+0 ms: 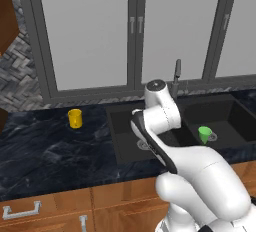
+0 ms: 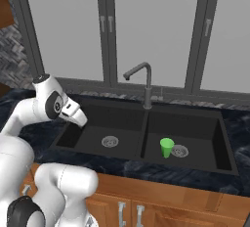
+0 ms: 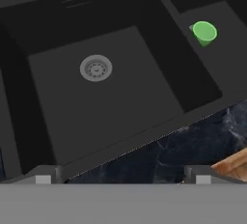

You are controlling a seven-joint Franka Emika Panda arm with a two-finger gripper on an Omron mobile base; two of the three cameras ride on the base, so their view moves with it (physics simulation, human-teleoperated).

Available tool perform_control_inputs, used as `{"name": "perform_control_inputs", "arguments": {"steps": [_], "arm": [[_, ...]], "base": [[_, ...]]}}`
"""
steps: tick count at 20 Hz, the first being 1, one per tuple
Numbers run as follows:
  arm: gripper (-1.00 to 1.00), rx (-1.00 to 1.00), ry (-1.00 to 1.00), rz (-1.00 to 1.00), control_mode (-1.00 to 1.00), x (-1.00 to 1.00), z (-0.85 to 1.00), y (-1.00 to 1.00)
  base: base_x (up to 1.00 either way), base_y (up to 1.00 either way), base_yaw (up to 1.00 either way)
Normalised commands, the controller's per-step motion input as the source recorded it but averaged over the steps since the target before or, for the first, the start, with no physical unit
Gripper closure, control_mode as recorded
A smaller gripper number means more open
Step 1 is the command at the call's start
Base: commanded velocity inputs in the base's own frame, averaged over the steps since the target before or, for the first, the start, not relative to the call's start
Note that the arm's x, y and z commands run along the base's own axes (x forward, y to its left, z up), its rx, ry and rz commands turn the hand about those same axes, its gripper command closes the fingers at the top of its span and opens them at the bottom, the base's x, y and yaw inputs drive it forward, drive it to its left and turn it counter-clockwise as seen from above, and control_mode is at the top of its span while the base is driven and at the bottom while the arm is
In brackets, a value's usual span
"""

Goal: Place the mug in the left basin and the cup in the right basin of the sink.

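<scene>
Left base view: we are seeing the mug standing at 9 o'clock of the sink, likely light and rigid, best pinched across its rim, gripper spread wide, empty.

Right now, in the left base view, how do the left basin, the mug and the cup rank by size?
1. Left basin, by far the largest.
2. Mug and cup look about alike; the views don't settle which is bigger.

Yellow mug upright on counter; green cup upright in right basin.
</scene>
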Motion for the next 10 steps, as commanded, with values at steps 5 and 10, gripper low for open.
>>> {"name": "perform_control_inputs", "arguments": {"steps": [5,10], "arm": [[-1.00,0.07,0.00,0.17,-1.00,0.00,0.12,0.43],[-1.00,0.07,0.00,0.22,-1.00,-0.02,0.16,0.40]], "base": [[0.00,0.00,0.00],[0.00,0.00,0.00]]}}
